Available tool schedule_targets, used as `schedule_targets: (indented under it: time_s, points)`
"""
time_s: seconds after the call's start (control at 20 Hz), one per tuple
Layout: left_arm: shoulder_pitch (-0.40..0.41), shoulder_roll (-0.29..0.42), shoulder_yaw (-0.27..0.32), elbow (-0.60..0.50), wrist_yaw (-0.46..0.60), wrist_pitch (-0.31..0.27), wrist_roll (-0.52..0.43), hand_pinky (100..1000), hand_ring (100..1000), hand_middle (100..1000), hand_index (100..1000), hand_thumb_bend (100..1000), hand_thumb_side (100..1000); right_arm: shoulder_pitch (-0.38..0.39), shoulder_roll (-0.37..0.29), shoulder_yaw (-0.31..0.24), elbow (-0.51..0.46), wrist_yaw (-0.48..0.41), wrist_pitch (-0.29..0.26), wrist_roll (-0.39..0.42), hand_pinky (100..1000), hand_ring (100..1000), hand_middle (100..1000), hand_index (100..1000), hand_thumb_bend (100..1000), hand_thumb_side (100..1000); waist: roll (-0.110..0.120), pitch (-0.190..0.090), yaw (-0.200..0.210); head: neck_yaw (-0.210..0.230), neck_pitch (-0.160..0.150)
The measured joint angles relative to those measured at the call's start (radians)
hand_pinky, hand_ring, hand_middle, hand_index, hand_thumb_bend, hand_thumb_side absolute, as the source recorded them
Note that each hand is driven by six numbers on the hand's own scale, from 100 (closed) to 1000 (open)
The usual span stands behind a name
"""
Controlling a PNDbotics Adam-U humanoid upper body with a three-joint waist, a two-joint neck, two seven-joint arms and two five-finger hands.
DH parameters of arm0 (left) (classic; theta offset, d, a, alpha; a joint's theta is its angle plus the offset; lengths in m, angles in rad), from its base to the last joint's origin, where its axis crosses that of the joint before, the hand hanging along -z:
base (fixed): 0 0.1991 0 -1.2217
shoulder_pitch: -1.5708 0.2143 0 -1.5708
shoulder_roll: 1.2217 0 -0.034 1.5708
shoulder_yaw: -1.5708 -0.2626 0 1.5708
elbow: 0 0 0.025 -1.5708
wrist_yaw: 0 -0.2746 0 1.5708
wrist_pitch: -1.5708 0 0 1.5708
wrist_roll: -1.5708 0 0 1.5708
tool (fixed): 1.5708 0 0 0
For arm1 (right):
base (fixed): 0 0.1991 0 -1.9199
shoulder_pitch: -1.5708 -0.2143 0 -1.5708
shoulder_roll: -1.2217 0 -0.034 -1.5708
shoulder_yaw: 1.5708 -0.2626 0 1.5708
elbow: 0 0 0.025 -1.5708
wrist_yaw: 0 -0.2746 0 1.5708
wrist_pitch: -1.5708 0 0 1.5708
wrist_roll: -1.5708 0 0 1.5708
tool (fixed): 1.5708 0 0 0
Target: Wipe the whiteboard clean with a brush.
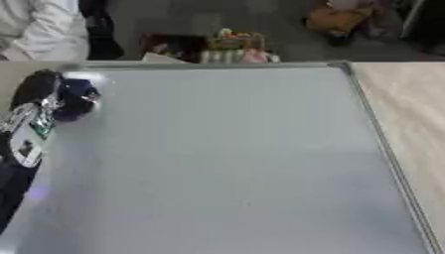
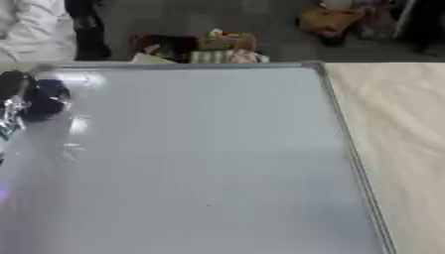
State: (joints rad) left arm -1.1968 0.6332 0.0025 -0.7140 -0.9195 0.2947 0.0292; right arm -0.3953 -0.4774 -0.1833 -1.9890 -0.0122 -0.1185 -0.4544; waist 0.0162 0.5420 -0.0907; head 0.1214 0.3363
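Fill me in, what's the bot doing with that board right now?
The robot's left hand is at the far left corner of the whiteboard, with a dark blue brush under or in it; whether the fingers are curled round it cannot be made out. The whiteboard lies flat on a light wooden table, and the surface in view looks free of marks, so the wiping seems nearly or fully done. The right hand is out of view.
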Motion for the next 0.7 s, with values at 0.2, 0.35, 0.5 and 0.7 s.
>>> schedule_targets:
  time_s: [0.2,0.35,0.5,0.7]
  points:
    - [0.0,-0.001,0.0,-0.004,-0.023,-0.012,-0.008,390,455,301,577,130,472,0.0,0.006,0.0,0.0,0.0,0.0,0.0,833,788,671,840,100,1000,0.0,0.001,0.0,0.0,0.0]
    - [-0.001,-0.001,-0.002,-0.006,-0.024,-0.025,-0.021,389,455,300,579,127,479,0.0,0.007,0.0,0.0,0.0,0.0,0.0,833,788,669,839,100,1000,0.0,0.001,0.0,0.0,0.0]
    - [-0.002,-0.004,-0.011,-0.012,-0.021,-0.04,-0.036,387,453,298,582,151,488,0.0,0.007,0.0,0.0,0.0,0.0,0.0,833,787,669,839,100,1000,0.0,0.001,-0.001,0.0,0.0]
    - [-0.005,-0.01,-0.022,-0.02,-0.001,-0.056,-0.057,386,453,298,585,117,502,0.001,0.007,0.0,0.0,0.0,0.002,-0.002,832,787,668,839,100,1000,0.0,0.001,-0.002,0.001,0.0]
